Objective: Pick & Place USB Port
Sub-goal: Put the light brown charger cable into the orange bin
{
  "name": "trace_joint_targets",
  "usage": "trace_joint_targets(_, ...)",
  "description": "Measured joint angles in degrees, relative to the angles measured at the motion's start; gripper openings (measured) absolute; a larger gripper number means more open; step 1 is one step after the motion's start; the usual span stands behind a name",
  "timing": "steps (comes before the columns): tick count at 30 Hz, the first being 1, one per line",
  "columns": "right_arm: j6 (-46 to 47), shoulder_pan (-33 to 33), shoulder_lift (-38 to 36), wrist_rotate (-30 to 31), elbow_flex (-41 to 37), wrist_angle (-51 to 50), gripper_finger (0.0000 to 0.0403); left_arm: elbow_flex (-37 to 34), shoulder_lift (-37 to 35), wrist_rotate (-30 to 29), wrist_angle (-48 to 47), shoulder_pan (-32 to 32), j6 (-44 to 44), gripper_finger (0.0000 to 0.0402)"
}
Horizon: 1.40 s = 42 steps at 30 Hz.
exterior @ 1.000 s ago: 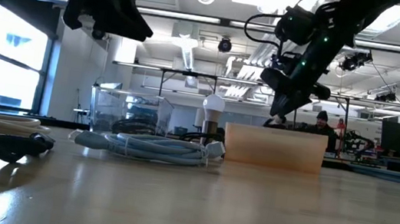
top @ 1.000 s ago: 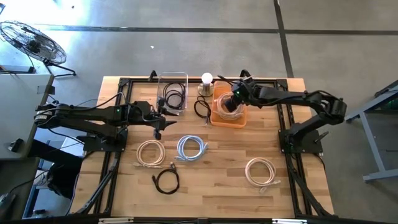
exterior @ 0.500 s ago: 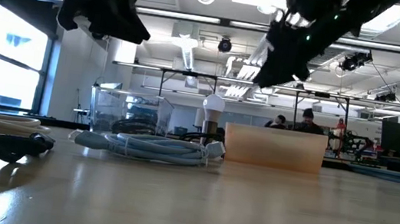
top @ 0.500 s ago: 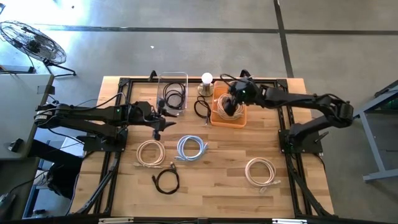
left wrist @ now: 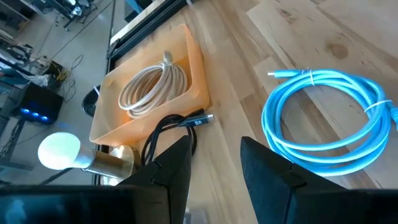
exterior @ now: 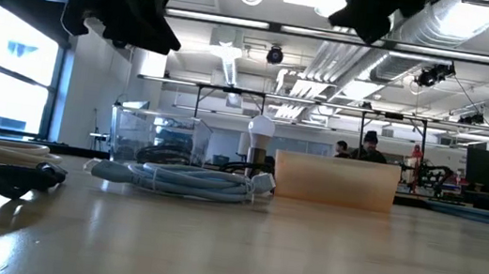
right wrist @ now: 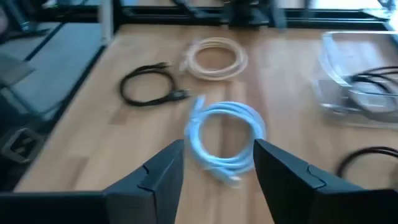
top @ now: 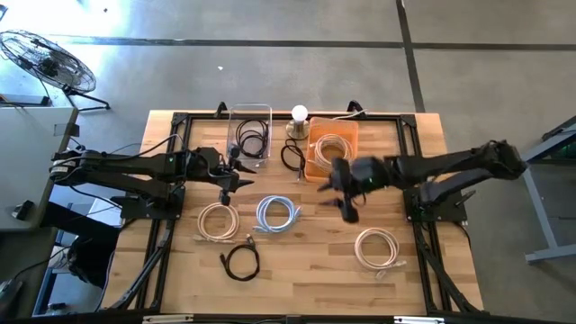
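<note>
Several coiled cables lie on the table: a blue one [top: 277,213] [right wrist: 227,140] [left wrist: 329,121], a beige one [top: 219,220], a black one [top: 241,261] and a second beige one [top: 378,247]. Another beige coil [top: 331,144] [left wrist: 152,90] lies inside the orange tray [top: 346,169]. A black cable with a USB plug [left wrist: 180,127] lies beside the tray. My left gripper [top: 229,184] [left wrist: 214,180] hovers open and empty left of the tray. My right gripper [top: 346,209] [right wrist: 217,186] hovers open and empty above the table's middle, to the right of the blue coil.
A clear container [top: 250,135] holding a black cable stands at the far edge, left of a lamp with a white bulb [top: 299,114] [left wrist: 59,151]. Black frame rails [top: 171,225] run along the table's sides. In the low view, people [exterior: 368,146] show far behind the table.
My right gripper has risen out of the orange tray and swung toward the table's near edge, ending above the table's middle and facing the coils on the left. The beige coil stays in the tray.
</note>
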Motion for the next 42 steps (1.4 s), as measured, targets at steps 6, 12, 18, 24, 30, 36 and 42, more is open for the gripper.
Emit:
trace_joint_targets(6, 7.0, 9.6, 0.0, 9.7, 0.0, -2.6, 0.0158, 0.0, 0.0, 2.7, -1.0, 0.0, -0.3, 0.0136)
trace_joint_targets(12, 25.4, 15.0, 0.0, 14.5, 0.0, -11.3, 0.0139, 0.0, 0.0, 4.4, -4.6, 0.0, -1.5, 0.0136)
trace_joint_targets(18, 39.0, 18.6, 0.0, 13.6, 0.0, -17.7, 0.0138, 0.0, 0.0, 4.4, -5.0, 0.0, -1.6, 0.0136)
trace_joint_targets(24, 52.2, 23.1, 0.1, 10.4, 0.0, -18.4, 0.0137, 0.0, 0.0, 4.4, -5.4, 0.0, -1.6, 0.0136)
trace_joint_targets(30, 63.3, 27.8, 1.6, 10.3, 0.0, -18.3, 0.0137, 0.0, 0.0, 4.4, -5.6, 0.0, -1.6, 0.0136)
trace_joint_targets(36, 74.9, 31.1, 4.9, 8.6, 0.0, -18.1, 0.0137, 0.0, 0.0, 4.3, -5.8, 0.0, -1.8, 0.0136)
trace_joint_targets(42, 83.4, 32.4, 9.0, 2.3, 0.0, -18.0, 0.0138, 0.0, 0.0, 4.3, -5.9, 0.0, -2.0, 0.0136)
